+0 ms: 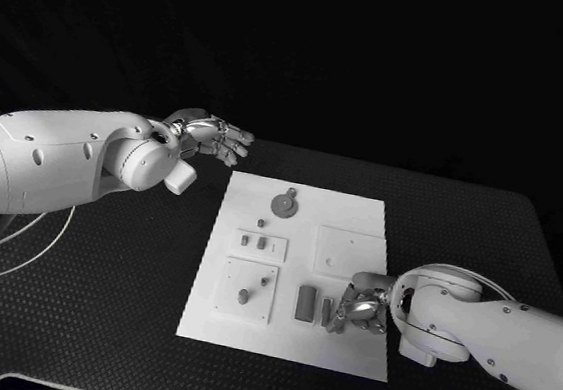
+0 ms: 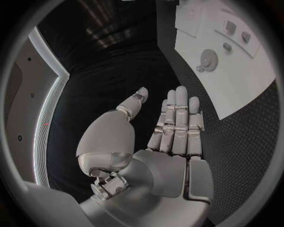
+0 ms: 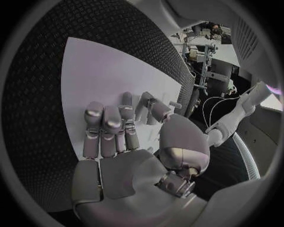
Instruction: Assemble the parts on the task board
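Early stage, I'd judge: most parts lie loose on the task board. Right hand over board's near-right parts, grip unclear. Left hand empty, fingers spread, well off the board.

Task board: white rectangular plate lying flat mid-desk. Round grey part sitting at its 12 o'clock end, two small parts at 9, one dark part lying flat toward 6.

White arms, silver hands
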You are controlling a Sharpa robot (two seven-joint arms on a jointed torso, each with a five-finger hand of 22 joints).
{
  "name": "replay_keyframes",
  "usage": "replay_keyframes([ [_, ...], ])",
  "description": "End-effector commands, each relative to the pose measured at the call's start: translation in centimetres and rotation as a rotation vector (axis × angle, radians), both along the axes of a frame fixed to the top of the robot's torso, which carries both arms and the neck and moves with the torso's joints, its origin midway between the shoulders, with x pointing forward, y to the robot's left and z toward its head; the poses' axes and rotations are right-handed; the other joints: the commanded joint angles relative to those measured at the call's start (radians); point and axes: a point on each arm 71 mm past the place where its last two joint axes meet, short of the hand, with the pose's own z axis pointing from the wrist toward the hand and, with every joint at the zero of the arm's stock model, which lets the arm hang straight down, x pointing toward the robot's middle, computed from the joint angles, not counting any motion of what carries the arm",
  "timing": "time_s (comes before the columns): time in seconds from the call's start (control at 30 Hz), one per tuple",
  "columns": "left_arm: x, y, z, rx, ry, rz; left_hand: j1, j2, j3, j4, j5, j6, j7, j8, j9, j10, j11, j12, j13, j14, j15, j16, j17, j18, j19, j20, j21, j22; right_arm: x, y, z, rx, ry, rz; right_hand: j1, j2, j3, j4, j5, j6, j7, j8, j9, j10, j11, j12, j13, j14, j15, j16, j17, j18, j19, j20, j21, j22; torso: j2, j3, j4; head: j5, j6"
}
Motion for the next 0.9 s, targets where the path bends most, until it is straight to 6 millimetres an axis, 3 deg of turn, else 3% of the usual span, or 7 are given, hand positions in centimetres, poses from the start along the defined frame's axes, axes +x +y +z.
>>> replay_keyframes([
  [0.03, -0.01, -0.21, 0.15, -0.004, -0.005, -0.018, -0.007, 0.004, 0.000, 0.008, 0.002, -0.002, 0.004, 0.007, -0.001, -0.007, -0.003, 0.006, -0.001, 0.001, 0.004, -0.006, 0.001, 0.007, 0.006, -0.003, -0.006, 0.001, 0.38, -0.44, -0.06, -0.022, -0.025, -0.023, -0.010, 0.011, 0.004, 0.013, -0.005, 0.005, 0.001, 0.003, -0.002, 0.008, 0.001, -0.006, 0.002, -0.002, -0.006, 0.005, -0.001, 0.029, -0.005, 0.003, 0.002, -0.001, 0.000, 0.0002, -0.0002, 0.000, -0.001],
  [0.33, -0.01, -0.24, 0.14, -0.003, -0.005, -0.019, -0.007, 0.004, 0.000, 0.008, 0.002, -0.002, 0.004, 0.007, -0.001, -0.007, -0.003, 0.006, -0.001, 0.001, 0.004, -0.006, 0.002, 0.007, 0.006, -0.003, -0.006, 0.001, 0.26, -0.26, -0.32, -0.045, 0.008, -0.003, -0.014, 0.005, 0.017, 0.018, -0.004, 0.005, 0.000, 0.005, -0.003, 0.010, 0.000, -0.006, 0.004, -0.003, -0.007, 0.006, -0.001, 0.029, -0.005, 0.002, 0.003, -0.001, 0.000, 0.0006, -0.0010, 0.000, -0.001],
  [0.5, -0.01, -0.26, 0.13, -0.004, -0.004, -0.020, -0.007, 0.004, 0.000, 0.008, 0.002, -0.002, 0.004, 0.007, -0.001, -0.007, -0.003, 0.006, -0.001, 0.001, 0.004, -0.006, 0.002, 0.007, 0.007, -0.004, -0.006, 0.002, 0.16, -0.29, -0.58, -0.072, 0.033, 0.008, 0.007, 0.007, 0.028, -0.017, 0.006, 0.004, 0.001, 0.005, -0.006, 0.009, 0.001, -0.006, 0.006, -0.002, -0.006, 0.007, -0.003, 0.029, -0.006, 0.001, 0.008, 0.001, 0.000, 0.0003, -0.0007, 0.000, -0.001],
  [0.6, 0.01, -0.21, 0.13, -0.003, -0.003, -0.019, -0.007, 0.004, 0.000, 0.008, 0.002, -0.002, 0.004, 0.007, -0.001, -0.007, -0.003, 0.006, -0.001, 0.001, 0.004, -0.007, 0.002, 0.007, 0.007, -0.004, -0.006, 0.002, 0.19, -0.24, -0.60, -0.066, 0.019, -0.005, 0.035, 0.013, 0.021, -0.060, 0.063, 0.003, 0.003, 0.006, -0.007, 0.009, 0.003, -0.007, 0.008, -0.002, -0.005, 0.007, -0.003, 0.029, -0.007, 0.002, 0.011, 0.002, 0.000, 0.0004, -0.0007, -0.001, -0.002],
  [0.9, -0.01, -0.26, 0.10, -0.001, -0.001, -0.023, -0.006, 0.004, 0.000, 0.008, 0.002, -0.002, 0.004, 0.007, -0.001, -0.007, -0.003, 0.007, -0.001, 0.001, 0.004, -0.007, 0.002, 0.007, 0.007, -0.003, -0.007, 0.002, 0.34, -0.26, -0.60, -0.058, 0.003, -0.022, 0.038, 0.015, 0.008, -0.057, 0.074, 0.005, 0.002, 0.008, -0.009, 0.012, 0.003, -0.007, 0.009, -0.001, -0.003, 0.007, -0.005, 0.029, -0.007, 0.005, 0.011, 0.000, 0.000, 0.0005, -0.0009, 0.000, -0.002],
])
